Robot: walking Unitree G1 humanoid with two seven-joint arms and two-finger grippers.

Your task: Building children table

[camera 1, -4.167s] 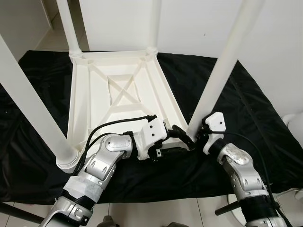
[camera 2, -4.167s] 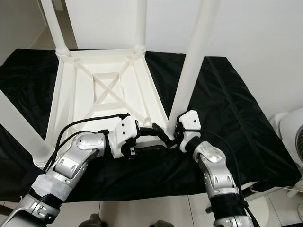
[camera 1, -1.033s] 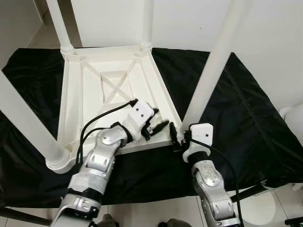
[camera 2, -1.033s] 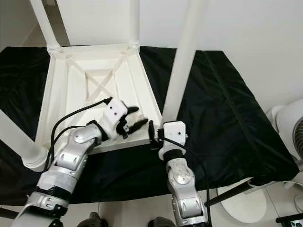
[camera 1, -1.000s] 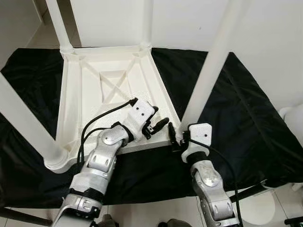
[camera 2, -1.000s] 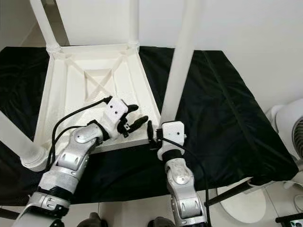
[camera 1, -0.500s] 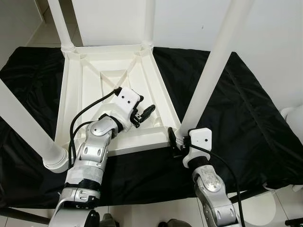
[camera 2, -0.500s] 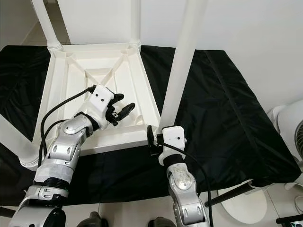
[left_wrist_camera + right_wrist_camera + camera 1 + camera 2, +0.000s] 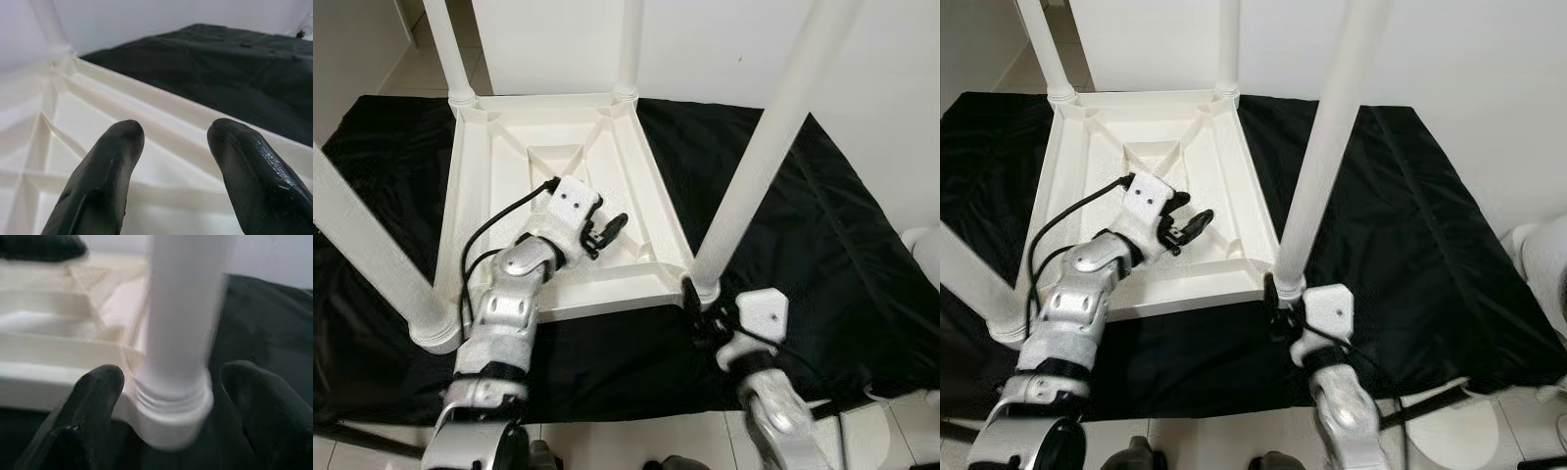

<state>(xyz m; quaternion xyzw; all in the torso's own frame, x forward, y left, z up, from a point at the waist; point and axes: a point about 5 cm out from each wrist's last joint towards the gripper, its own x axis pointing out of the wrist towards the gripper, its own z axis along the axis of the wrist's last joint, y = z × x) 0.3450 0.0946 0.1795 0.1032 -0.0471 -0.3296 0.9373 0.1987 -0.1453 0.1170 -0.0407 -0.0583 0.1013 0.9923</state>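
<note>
A white plastic children's table lies upside down on a black cloth, its four legs pointing up. My left gripper hovers open over the ribbed underside near the front rail, holding nothing; the left wrist view shows its fingers spread above the white ribs. My right gripper is open at the foot of the near-right leg. In the right wrist view its fingers stand on either side of the leg's threaded collar, apart from it.
The black cloth covers a raised work table under the children's table. The near-left leg rises beside my left arm, and two far legs stand by the white wall. A white fan sits at the right edge.
My right arm has drawn back toward me and to the right, its fingers still around the near-right leg's foot. The left gripper has moved farther in over the underside. The camera moved slightly.
</note>
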